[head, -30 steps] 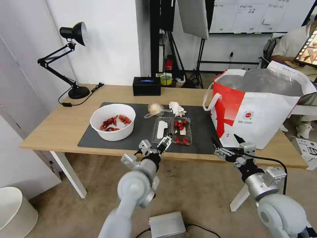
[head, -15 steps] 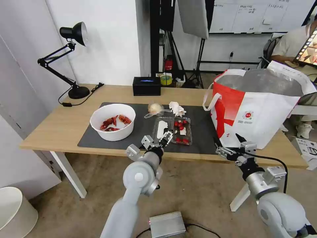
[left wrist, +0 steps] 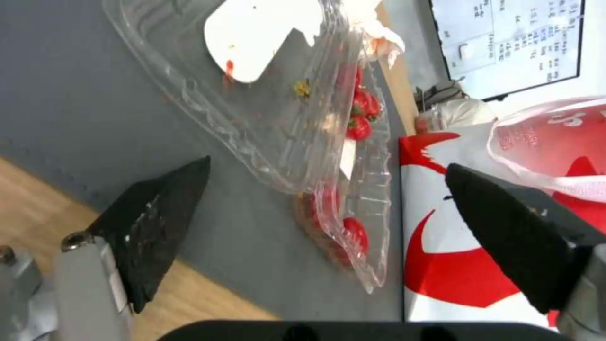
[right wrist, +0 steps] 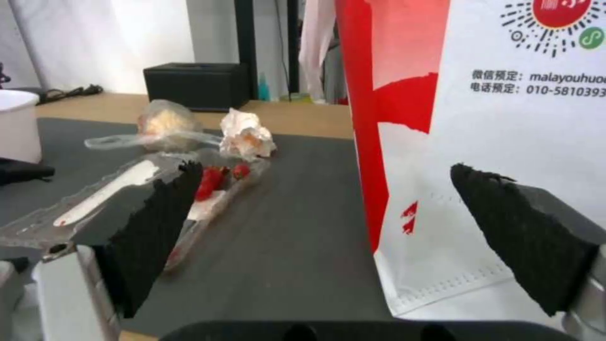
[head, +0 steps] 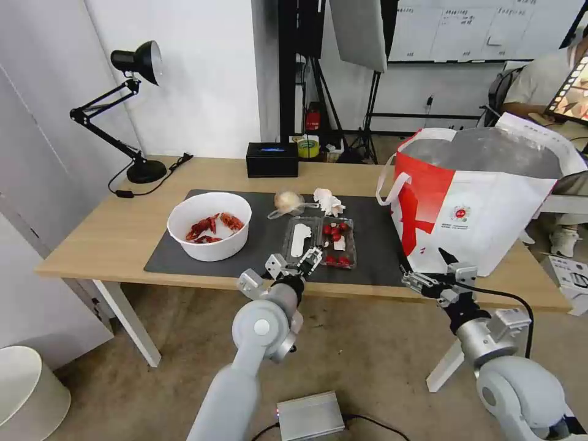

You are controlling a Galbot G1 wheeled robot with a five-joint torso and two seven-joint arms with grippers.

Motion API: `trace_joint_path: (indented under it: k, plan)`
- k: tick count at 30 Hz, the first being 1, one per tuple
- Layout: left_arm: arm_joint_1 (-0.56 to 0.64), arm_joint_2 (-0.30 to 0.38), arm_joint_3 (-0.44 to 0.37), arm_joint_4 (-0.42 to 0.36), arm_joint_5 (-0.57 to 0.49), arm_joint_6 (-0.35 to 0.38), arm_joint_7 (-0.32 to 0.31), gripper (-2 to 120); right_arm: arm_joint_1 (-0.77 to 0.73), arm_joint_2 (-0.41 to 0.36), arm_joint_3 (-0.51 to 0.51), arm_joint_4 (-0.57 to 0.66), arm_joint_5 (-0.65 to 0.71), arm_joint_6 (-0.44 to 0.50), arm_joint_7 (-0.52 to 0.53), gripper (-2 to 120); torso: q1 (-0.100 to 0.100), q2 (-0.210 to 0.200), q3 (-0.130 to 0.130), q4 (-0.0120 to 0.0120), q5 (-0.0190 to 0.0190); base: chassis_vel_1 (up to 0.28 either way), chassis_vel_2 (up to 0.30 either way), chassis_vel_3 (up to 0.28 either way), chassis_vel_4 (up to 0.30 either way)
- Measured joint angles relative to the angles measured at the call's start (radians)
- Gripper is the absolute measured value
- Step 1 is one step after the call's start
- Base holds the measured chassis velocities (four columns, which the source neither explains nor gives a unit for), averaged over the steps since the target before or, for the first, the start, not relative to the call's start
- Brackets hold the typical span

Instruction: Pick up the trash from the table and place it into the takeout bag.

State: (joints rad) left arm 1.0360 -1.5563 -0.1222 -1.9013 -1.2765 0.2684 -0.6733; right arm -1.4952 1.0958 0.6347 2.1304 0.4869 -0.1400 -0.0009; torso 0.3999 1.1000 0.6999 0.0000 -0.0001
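Reaching over the near edge of the table (head: 122,236), the left gripper (head: 298,264) hangs with its fingers spread just short of the clear clamshell tray (head: 319,240), which lies open on the dark grey mat (head: 263,236) directly beyond the fingertips. In the head view the white bowl of crayfish shells (head: 209,225) sits to the outer side of that gripper, while the wrapped beige lump (head: 288,201) and the crumpled tissue (head: 328,201) lie past the tray. The right gripper (head: 430,272) waits with jaws apart at the table edge, the takeout bag (head: 484,196) standing just beyond it.

The left wrist view puts the clamshell tray (left wrist: 271,109) ahead of and between the two black fingers (left wrist: 158,222), not touching either, strawberry remnants in the half nearer the bag (left wrist: 454,246).

The right wrist view has the bag's wall (right wrist: 505,142) close in front of the spread gripper (right wrist: 334,237), the tray (right wrist: 126,194) off to its inner side.

By my reading the step is the approach to the first pickup. The next move calls for advancing the left gripper until the thin tray rim sits between the fingers, then closing gently, since the flimsy plastic could flex or slip.
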Motion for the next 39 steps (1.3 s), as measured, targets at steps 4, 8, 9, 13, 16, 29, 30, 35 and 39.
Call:
trace_joint_path:
  k: [4,8,9,13,16,29,30,35,39]
  plan:
    - [-0.013,0.01,0.001,0.013,-0.001,0.0,0.012,100,0.001,0.001,0.0,-0.003,0.0,0.002,0.0,99,0.0,0.0,0.0,0.0,0.0,0.0,0.0,0.0,0.0]
    - [-0.029,0.02,0.004,0.035,-0.001,-0.003,0.032,100,0.004,0.002,0.001,-0.007,0.0,0.004,0.0,99,0.0,0.0,0.0,0.0,0.0,0.0,0.0,0.0,0.0]
    - [-0.032,0.022,0.004,0.04,-0.001,-0.003,0.035,100,0.005,0.003,0.001,-0.007,0.0,0.004,0.0,98,0.0,0.0,0.0,0.0,0.0,0.0,0.0,0.0,0.0]
    - [-0.039,0.031,0.006,0.051,-0.002,-0.005,0.048,100,0.006,0.003,0.001,-0.01,0.0,0.005,0.0,98,0.0,0.0,0.0,0.0,0.0,0.0,0.0,0.0,0.0]
    - [-0.042,0.037,0.009,0.058,-0.001,-0.007,0.059,100,0.008,0.004,0.001,-0.012,0.0,0.006,-0.001,98,0.0,0.0,0.0,0.0,0.0,0.0,0.0,0.0,0.0]
    - [-0.041,0.062,0.024,0.094,0.082,-0.009,0.118,64,0.014,0.012,0.001,-0.021,0.001,0.011,-0.003,94,0.0,0.0,0.0,0.0001,0.0,0.0,0.0,0.0,0.0]
    - [-0.04,0.066,0.026,0.098,0.1,-0.011,0.129,59,0.014,0.013,0.001,-0.022,0.001,0.012,-0.003,94,0.0,0.0,0.0,0.0001,0.0,0.0,0.0,0.0,0.0]
    - [-0.032,0.079,0.033,0.114,0.166,-0.024,0.175,40,0.014,0.016,-0.001,-0.024,0.002,0.015,-0.005,93,0.0,0.0,0.0,0.0,0.0,0.0,0.0,0.0,0.0]
    - [-0.03,0.084,0.036,0.126,0.229,-0.035,0.205,27,0.014,0.018,-0.002,-0.025,0.002,0.018,-0.007,92,0.0,0.0,0.0,0.0,0.0,0.0,0.0,0.0,0.0]
